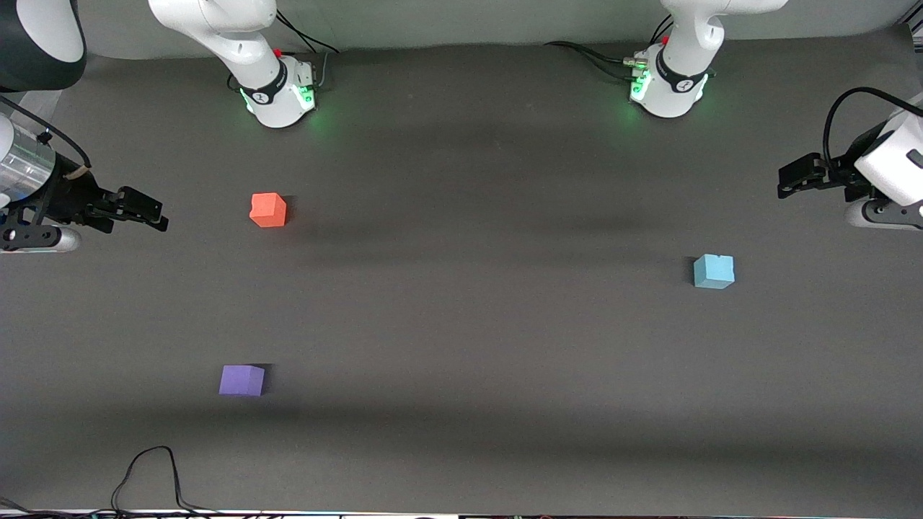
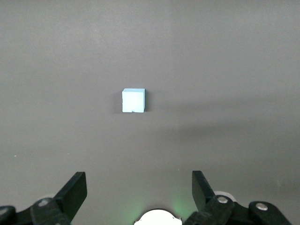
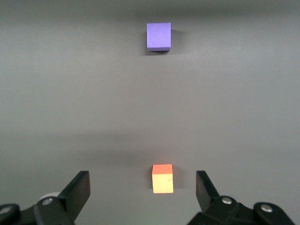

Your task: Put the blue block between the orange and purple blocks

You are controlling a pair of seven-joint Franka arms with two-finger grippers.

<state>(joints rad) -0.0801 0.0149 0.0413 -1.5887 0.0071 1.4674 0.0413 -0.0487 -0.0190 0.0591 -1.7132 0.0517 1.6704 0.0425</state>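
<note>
Purple block [image 1: 241,380] sits nearest the front camera, orange block [image 1: 268,210] farther off, blue block [image 1: 714,271] well apart toward the left arm's end. Left wrist: left gripper [image 2: 139,191], jaws apart and empty, faces blue — nothing grasped yet, so descend and close. Right wrist: right gripper [image 3: 142,191] waits, jaws apart, facing orange.

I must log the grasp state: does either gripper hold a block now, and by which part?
Nothing is held. The left gripper and right gripper are open and empty; the blue block, orange block and purple block rest on the table.
</note>
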